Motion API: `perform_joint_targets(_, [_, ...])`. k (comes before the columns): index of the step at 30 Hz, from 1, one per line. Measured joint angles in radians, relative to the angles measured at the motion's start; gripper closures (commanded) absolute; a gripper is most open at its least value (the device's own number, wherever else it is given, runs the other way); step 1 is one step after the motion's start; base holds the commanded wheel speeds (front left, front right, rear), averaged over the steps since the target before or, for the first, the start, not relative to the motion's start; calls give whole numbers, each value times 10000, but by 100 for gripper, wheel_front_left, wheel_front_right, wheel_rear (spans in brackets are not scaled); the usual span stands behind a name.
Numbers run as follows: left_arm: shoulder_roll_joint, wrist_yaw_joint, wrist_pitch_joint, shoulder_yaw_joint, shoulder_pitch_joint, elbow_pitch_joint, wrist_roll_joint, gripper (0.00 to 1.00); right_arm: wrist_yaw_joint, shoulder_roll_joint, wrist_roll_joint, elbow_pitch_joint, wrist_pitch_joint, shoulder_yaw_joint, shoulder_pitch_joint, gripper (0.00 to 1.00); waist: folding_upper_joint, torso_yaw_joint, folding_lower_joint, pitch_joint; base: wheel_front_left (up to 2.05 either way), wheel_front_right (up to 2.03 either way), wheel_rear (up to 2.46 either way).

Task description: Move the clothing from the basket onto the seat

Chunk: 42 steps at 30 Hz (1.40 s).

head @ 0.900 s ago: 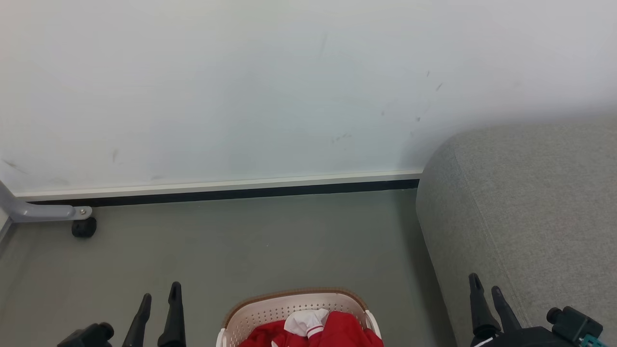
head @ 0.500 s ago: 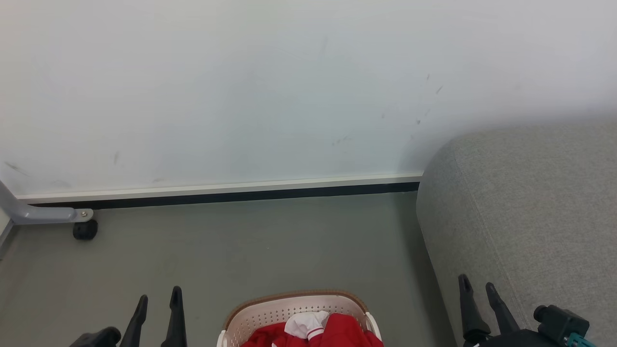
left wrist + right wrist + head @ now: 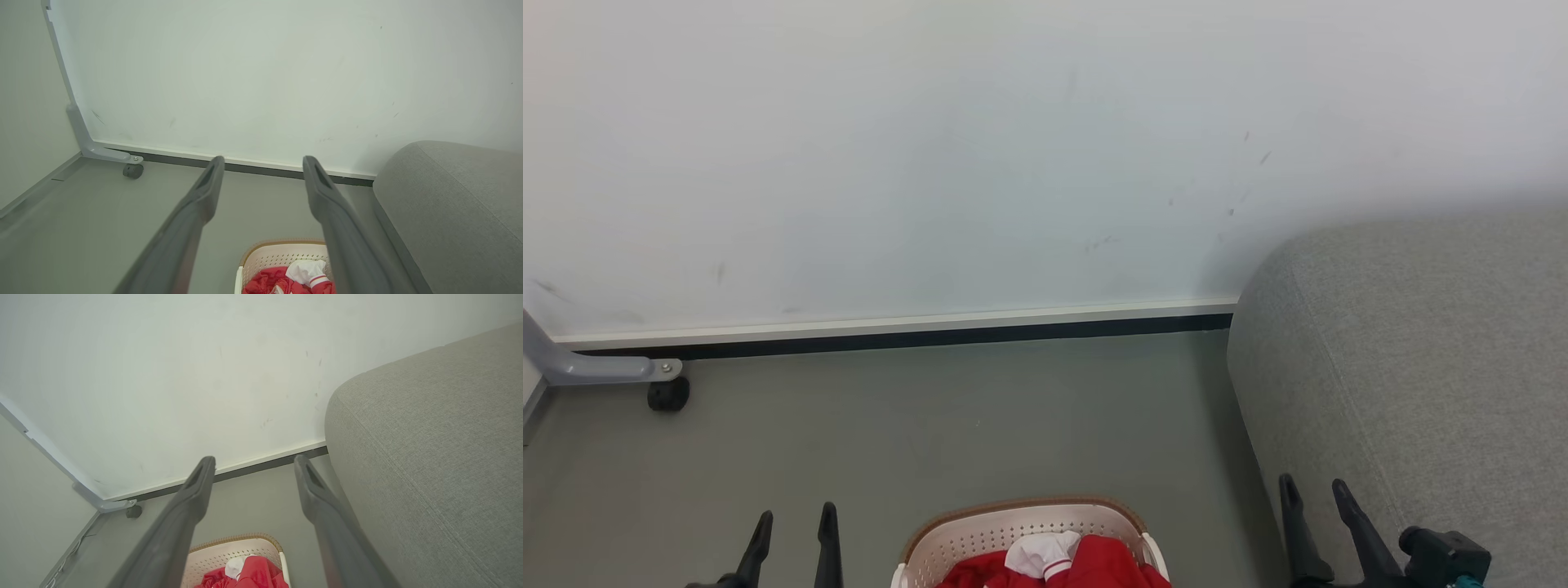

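clothing [image 3: 1086,565] lies in basket [image 3: 980,531] beside seat [image 3: 1405,367]

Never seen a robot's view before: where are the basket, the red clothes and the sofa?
basket [image 3: 984,535], head view, perforated far wall.
red clothes [image 3: 1107,562], head view, red fabric fold.
sofa [image 3: 1421,343], head view, grey upholstered top.
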Motion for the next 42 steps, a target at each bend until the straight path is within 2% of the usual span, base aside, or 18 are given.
perform_joint_targets(19, [50,180,-617,-238,254,-268,2324,0,-249,-113,-2167,-148,-593,658,97,0,0,-7,-1,-127,0,0,0])
perform_joint_targets(42, [27,4,-617,-121,312,-113,2336,0,-203,-73,-2184,-102,-593,550,111,0,0,-19,0,-113,0,0,0])
